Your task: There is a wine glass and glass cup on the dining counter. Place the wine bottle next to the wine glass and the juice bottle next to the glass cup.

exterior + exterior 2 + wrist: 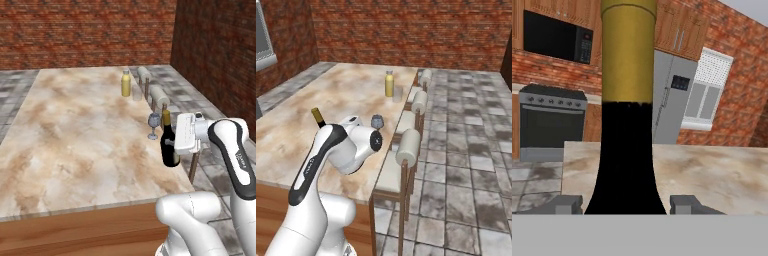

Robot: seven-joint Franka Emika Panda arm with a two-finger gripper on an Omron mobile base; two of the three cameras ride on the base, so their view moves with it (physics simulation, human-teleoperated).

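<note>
The near-black wine bottle with a gold-foil neck is held in the air above the dining counter. My gripper is shut on it from the right, and its fingertips press against the lower neck. The stemmed wine glass is well beyond the bottle, a wide gap apart. At the far right of the counter, the yellow juice bottle stands beside the glass cup. In the right base view my arm hides most of the wine bottle; the wine glass and juice bottle are visible.
Padded roll-back stools line the counter's right edge, close to my hand. Brick walls stand behind and to the right. Across the room the hand view has a stove, a microwave and a fridge.
</note>
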